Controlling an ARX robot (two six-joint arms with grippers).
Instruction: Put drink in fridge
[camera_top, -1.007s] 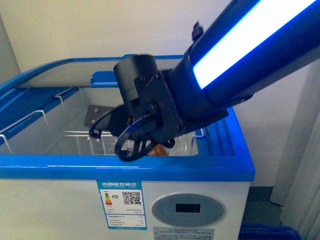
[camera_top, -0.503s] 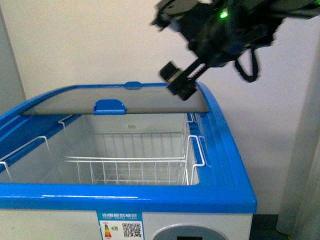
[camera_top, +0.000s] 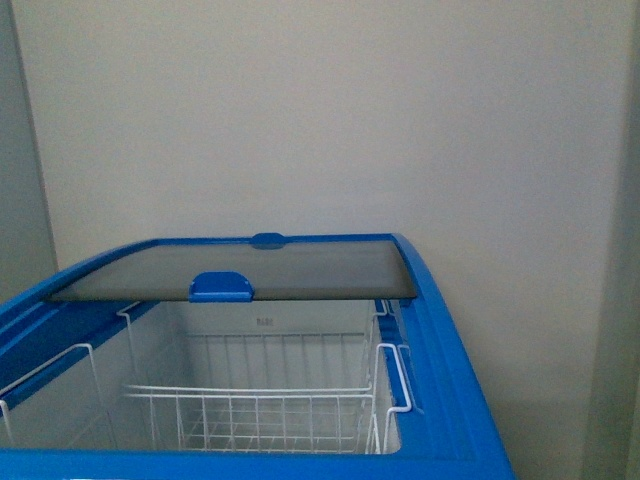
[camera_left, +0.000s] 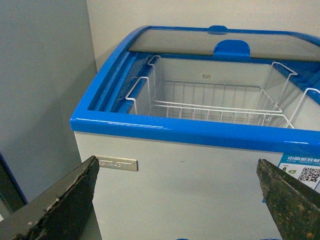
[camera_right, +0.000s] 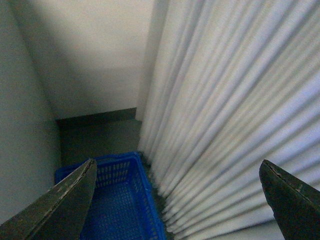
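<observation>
1. Front view: fridge (camera_top: 440, 400) fills the lower half, blue rim running from 7 o'clock round to 5 o'clock. No arm and no tool in this view.
2. Glass lid (camera_top: 300, 270) is slid to the far end and covers only the back part of the opening. Near part is open.
3. 2 blue handles on the lid: the larger handle (camera_top: 221, 287) on its near edge at about 6 o'clock of the lid, the small handle (camera_top: 267, 240) on its far edge.
4. White wire basket (camera_top: 260, 410) hangs inside the open part, near the right inner wall. It looks bare in the part that shows.
5. Drink: not visible in any view. Cannot tell where it is; the fridge floor under the basket is out of sight.
6. Left wrist view: left tool (camera_left: 182, 195) is spread wide, nothing between its dark fingers (camera_left: 60, 200). It sits in front of the white fridge front wall (camera_left: 190, 185), apart from it. The QR label (camera_left: 305, 174) shows at 3 o'clock.
7. Grey cabinet side (camera_left: 40, 90) stands just beside the fridge at 9 o'clock in that view.
8. Right wrist view: right tool (camera_right: 175, 200) is also spread wide and holds nothing. It points down at the blue basket (camera_right: 120, 200) on the floor, between a grey wall and the pale curtain (camera_right: 235, 110).
</observation>
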